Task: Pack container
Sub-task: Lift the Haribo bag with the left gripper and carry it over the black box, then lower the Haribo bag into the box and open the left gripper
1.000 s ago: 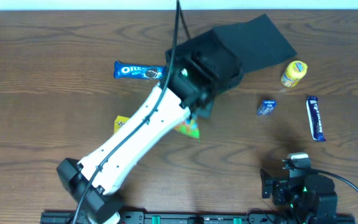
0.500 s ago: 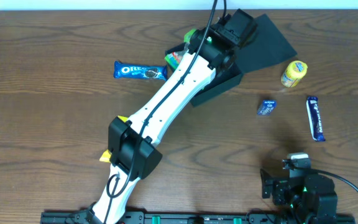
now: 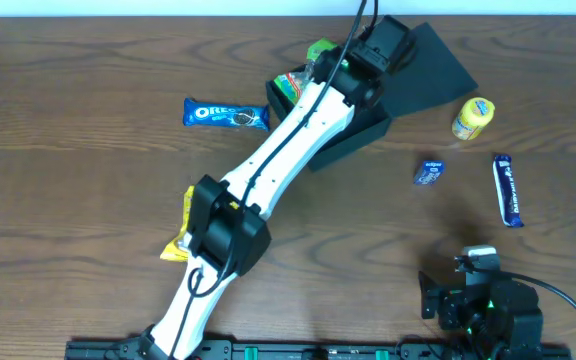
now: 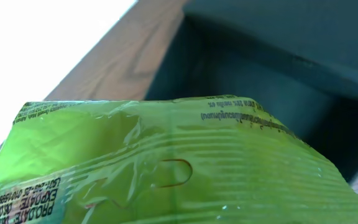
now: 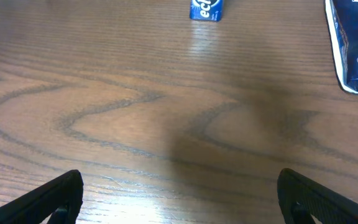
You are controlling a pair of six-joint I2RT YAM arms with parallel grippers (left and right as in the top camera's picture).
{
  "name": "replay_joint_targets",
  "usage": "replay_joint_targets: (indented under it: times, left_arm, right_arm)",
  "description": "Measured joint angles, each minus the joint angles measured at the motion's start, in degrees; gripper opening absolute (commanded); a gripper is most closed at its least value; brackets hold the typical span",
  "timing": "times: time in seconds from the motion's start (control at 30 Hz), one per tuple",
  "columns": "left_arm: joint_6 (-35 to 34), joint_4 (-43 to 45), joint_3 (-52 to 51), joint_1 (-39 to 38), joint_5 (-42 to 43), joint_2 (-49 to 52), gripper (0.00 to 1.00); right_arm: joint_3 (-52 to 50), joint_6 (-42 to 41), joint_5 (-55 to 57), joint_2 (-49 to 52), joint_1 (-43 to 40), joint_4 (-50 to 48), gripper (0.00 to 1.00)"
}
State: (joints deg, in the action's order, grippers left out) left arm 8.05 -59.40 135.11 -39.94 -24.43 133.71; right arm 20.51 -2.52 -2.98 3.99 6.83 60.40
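Note:
The container (image 3: 366, 122) is a dark teal-black box at the back middle of the table, with its flap lid (image 3: 430, 58) open to the far right. My left gripper (image 3: 317, 64) is shut on a green snack packet (image 3: 319, 48) and holds it over the box's far left corner. In the left wrist view the green packet (image 4: 166, 168) fills the lower frame and hides the fingers, with the box's dark inside (image 4: 260, 68) beyond it. My right gripper (image 3: 476, 292) rests open and empty at the front right, and it also shows in the right wrist view (image 5: 182, 193).
A blue Oreo pack (image 3: 226, 114) lies left of the box. A yellow packet (image 3: 181, 236) lies partly under the left arm. A yellow item (image 3: 473, 118), a small blue packet (image 3: 428, 172) and a dark blue chocolate bar (image 3: 507, 190) lie right of the box.
The left arm has swung from the table in front of the box up to the box's far left corner, carrying the green packet. The right arm has not moved.

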Motion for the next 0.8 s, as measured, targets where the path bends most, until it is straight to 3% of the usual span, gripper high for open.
replay_joint_targets:
  times: [0.8]
  left_arm:
    - [1.0,0.2,-0.5,-2.2,0.0,6.0,0.06]
  right_arm:
    - [0.0,0.0,0.0,0.0,0.0,0.0,0.99]
